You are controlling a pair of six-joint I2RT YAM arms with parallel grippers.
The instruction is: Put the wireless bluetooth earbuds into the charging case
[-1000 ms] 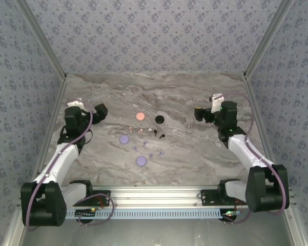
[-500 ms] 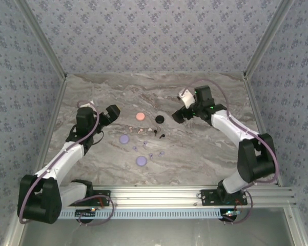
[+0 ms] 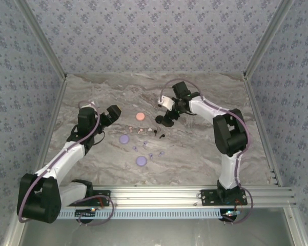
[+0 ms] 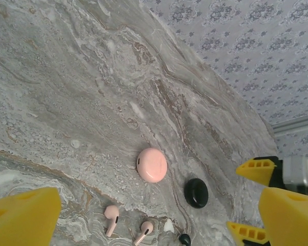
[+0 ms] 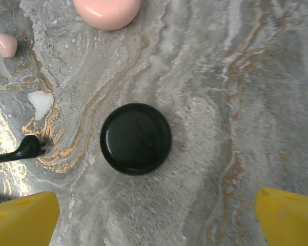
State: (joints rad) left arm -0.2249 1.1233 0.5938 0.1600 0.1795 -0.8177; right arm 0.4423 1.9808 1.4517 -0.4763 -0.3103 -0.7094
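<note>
**Right gripper positioned over the black charging case**

**State.** The right gripper (image 5: 154, 218) is released, with its jaws spread wide and nothing between them. The black charging case (image 5: 136, 138), a closed round disc, lies flat on the marble table (image 5: 235, 77) just beyond the fingertips. It sits between their lines of travel, slightly nearer the finger at the lower left of the wrist view. The black earbud (image 5: 20, 150) rests outboard of that same finger, close to the case but apart from it. The pink charging case (image 5: 106, 10) lies farther out, beyond the black one.

**Procedure (judged from this pose).** The step in hand appears to be taking hold of the black case so that it can be opened.
1. Centre the disc between the fingers before descending.
2. Lower until the fingers bracket the rim, not the top face.
3. Close slowly, because a smooth, low disc is likely to skid or pop out.
4. Hold the nearer finger clear of the black earbud, which would scatter easily.

**Arm pose.** The right arm reaches well forward and inward, with the elbow folded high and the wrist pitched steeply down over the case. The left gripper (image 3: 113, 114) is likewise spread and empty. It is held above the table and angled toward the centre, with the pink earbuds (image 4: 111, 218) below and ahead of its fingertips.
</note>
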